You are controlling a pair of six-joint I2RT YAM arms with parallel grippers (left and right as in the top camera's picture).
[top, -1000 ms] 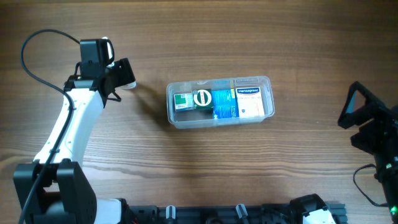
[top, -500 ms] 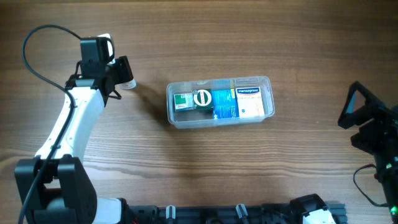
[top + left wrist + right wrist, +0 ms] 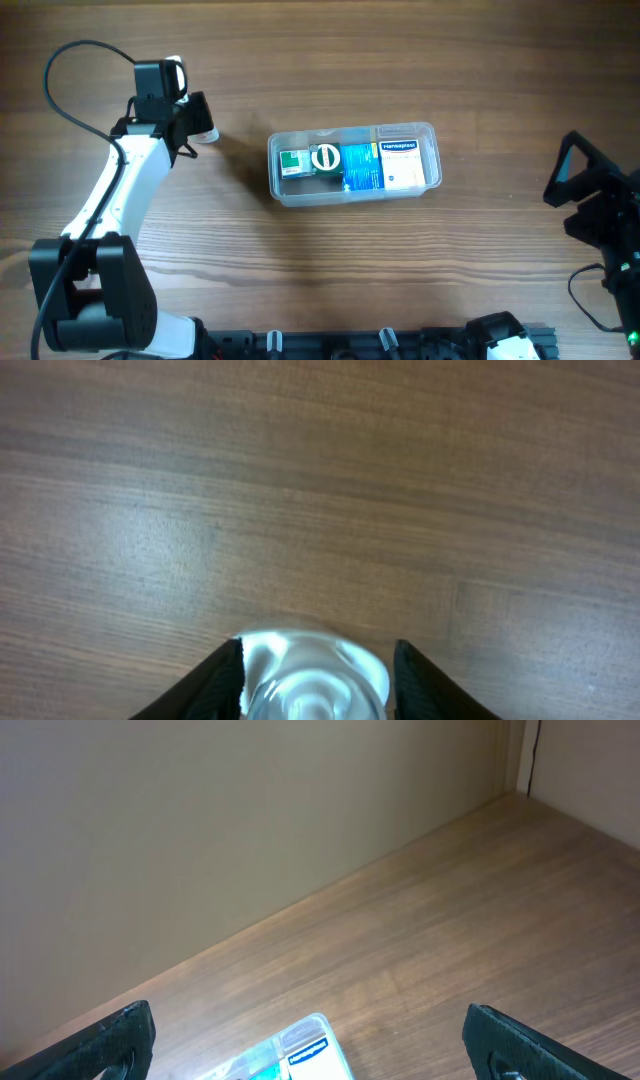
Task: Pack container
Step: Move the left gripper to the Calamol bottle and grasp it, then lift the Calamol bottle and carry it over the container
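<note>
Container (image 3: 352, 197) right of left claw (image 3: 203, 126) with clear object (image 3: 314, 672)

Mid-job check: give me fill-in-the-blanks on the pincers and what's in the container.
The left pincer is ___ on a clear object. The right pincer stands ___, holding nothing. In the container, the white-capped bottle lies between the green box and the ___ box.
Missing words: closing; open; blue.

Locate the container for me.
Overhead view: the container lies mid-table, right of the left gripper, whose jaws are closing around a clear object, and well left of the right arm.
</note>
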